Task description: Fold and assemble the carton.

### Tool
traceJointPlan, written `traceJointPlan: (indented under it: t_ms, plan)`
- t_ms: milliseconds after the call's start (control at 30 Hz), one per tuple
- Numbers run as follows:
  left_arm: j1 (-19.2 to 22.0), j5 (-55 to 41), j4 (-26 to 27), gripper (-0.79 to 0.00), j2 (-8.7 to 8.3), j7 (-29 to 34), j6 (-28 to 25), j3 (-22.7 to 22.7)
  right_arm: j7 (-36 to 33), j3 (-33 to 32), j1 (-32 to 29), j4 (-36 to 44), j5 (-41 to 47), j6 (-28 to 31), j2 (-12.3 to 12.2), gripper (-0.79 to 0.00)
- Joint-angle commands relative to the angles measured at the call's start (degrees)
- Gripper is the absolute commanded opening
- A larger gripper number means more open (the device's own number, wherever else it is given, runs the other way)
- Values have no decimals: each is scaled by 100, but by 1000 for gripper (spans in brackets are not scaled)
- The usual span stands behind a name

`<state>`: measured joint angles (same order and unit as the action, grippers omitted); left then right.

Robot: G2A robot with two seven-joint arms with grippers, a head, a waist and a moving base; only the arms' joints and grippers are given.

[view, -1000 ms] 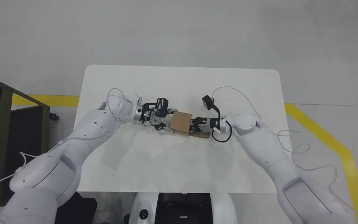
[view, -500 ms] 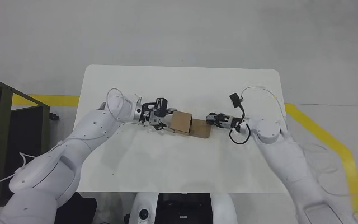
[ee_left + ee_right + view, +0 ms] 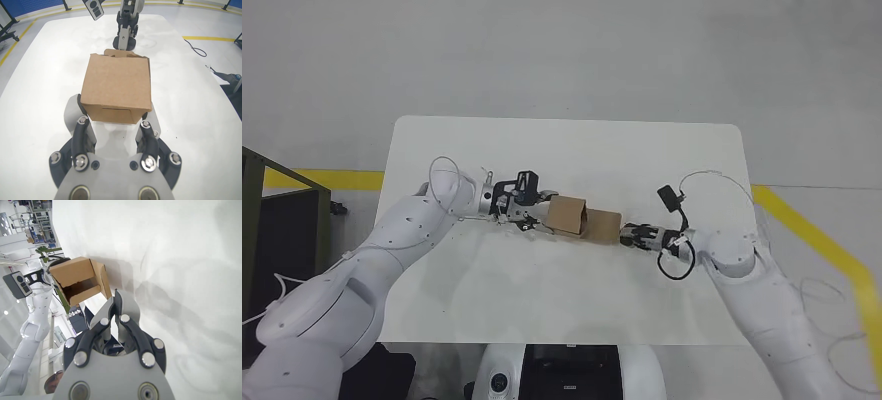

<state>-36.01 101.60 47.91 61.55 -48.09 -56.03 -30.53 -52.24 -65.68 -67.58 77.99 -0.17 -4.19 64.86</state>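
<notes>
Right gripper (image 3: 630,235), closed and empty, has withdrawn from the brown cardboard carton (image 3: 567,216) clamped by the left gripper (image 3: 115,108); the right wrist view reveals its hollow interior.

Your carton (image 3: 116,83) is plain brown cardboard: matt, faintly fibrous, with a ragged raw edge at its open end. The surface (image 3: 37,85) it is held above is white and smooth, with a dull sheen and a few faint smudges. On the left gripper (image 3: 115,106) you see fingers (image 3: 70,111) of smooth pale grey plastic, lined with black pads that look rubbery. Its black semi-gloss links (image 3: 77,138) are pinned by bright, polished metal screws (image 3: 81,159). The right gripper (image 3: 114,298) is made of the same stuff: grey plastic, black links, shiny screw heads, and a matt grey housing behind them.
</notes>
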Motion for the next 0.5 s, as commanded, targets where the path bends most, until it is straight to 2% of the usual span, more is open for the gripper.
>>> traceJointPlan:
  t_ms: [0, 267, 467]
  plan:
    - [-8, -38, 15, -265, -4, -4, -12, -7, 30, 145, 146, -183, 71, 62, 44, -785]
    - [-10, -63, 54, -259, -25, 31, -39, -18, -75, 511, 534, -720, 536, 668, 191, -785]
    - [-14, -60, 74, -256, -5, 155, -21, -5, -106, 698, 700, -843, 630, 799, 258, -785]
